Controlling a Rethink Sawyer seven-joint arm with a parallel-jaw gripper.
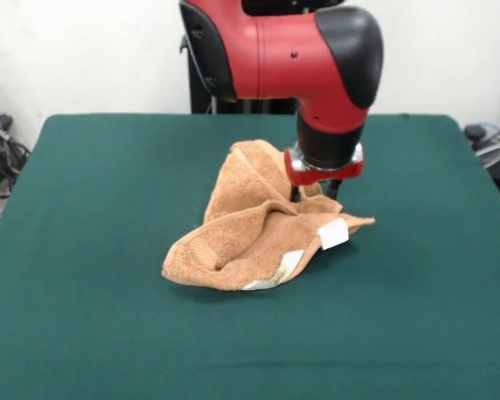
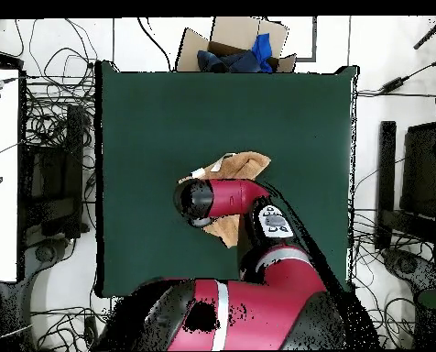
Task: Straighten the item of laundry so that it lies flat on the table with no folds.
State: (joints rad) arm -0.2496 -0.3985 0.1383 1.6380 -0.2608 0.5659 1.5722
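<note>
- We see the tool [image 1: 315, 193] at the end of the red and black arm [image 1: 292, 50], lowered onto the far right part of the towel [image 1: 250, 233]. Two dark finger stubs show below the red ring, down among the cloth; we cannot tell whether they are spread or pinching. From overhead the arm's head hides the tool altogether.
- We see the tabletop [image 1: 83, 250], a broad dark green surface, much wider than the towel and bare around it.
- We see the arm reaching from the pedestal side over the middle of the tabletop; in the overhead view [image 2: 212, 200] it covers most of the towel.
- We see the orange-tan towel near the tabletop's middle, crumpled, not flat. One flap stands up toward the far side, a thick fold runs across it, and the near left part bulges into a rounded hump. In the overhead view only two bits [image 2: 245, 165] peek out from under the arm.
- We see a white label strip [image 1: 275, 273] along the near hem, curled with the edge.
- We see a white square tag [image 1: 333, 234] on the right corner, just below the tool.
</note>
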